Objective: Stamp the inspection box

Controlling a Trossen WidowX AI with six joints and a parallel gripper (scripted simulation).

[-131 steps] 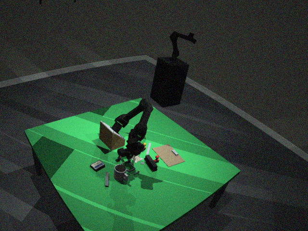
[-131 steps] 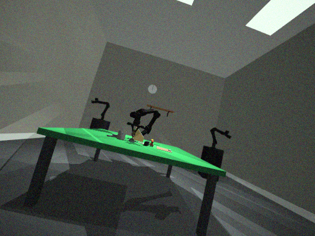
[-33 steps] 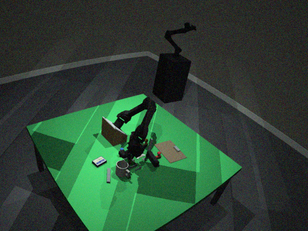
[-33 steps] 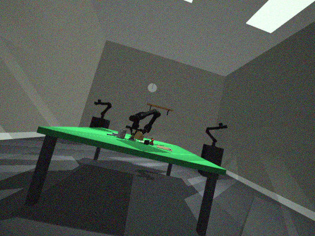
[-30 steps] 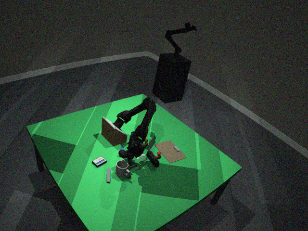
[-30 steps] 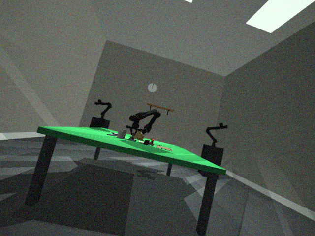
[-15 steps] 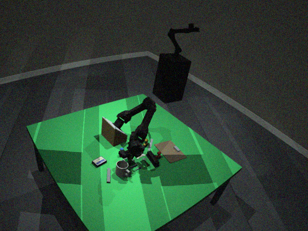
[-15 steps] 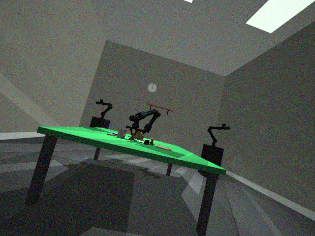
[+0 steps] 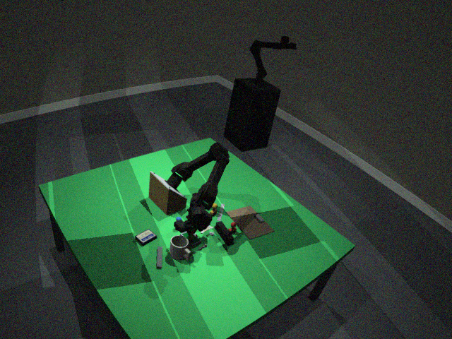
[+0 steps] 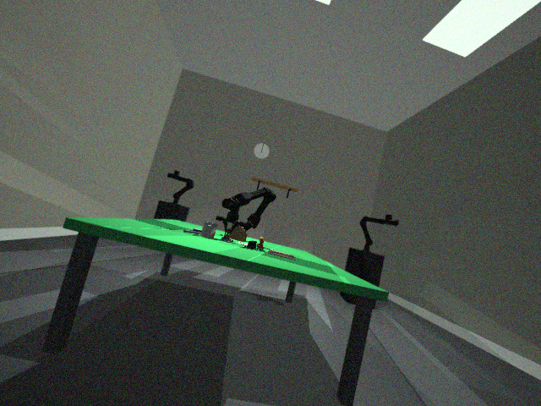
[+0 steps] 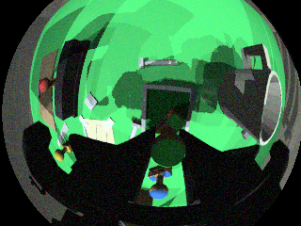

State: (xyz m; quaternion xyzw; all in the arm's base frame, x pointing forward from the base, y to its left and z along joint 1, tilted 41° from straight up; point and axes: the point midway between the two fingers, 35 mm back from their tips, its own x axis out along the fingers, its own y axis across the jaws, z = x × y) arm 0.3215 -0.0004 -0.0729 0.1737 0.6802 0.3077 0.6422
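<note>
My gripper [image 11: 167, 132] [image 9: 192, 236] [image 10: 226, 232] is shut on the green-knobbed PASS stamp [image 11: 168, 151] and points down. In the wrist view the stamp's brown base hangs at the near edge of the dark ink pad [image 11: 166, 96] with its grey rim; I cannot tell whether they touch. The pale card [image 11: 98, 131] [image 9: 209, 227] lies to the left of the pad, partly hidden by the arm, and its box does not show. A blue-knobbed stamp [image 9: 178, 219] [image 11: 160, 192] stands just behind the gripper.
A grey mug [image 9: 179, 247] [image 11: 265, 108] [image 10: 209, 228] stands close to the pad. A long black block [image 9: 223, 233] [image 11: 66, 82], a red-knobbed stamp [image 9: 232, 226] [image 11: 44, 86] and an orange-knobbed stamp [image 9: 213, 208] [image 11: 60, 154] lie near the card. A brown board [image 9: 251, 222], a wedge box [image 9: 164, 193], a small blue box [image 9: 145, 236] and a grey bar [image 9: 159, 257] also lie on the table.
</note>
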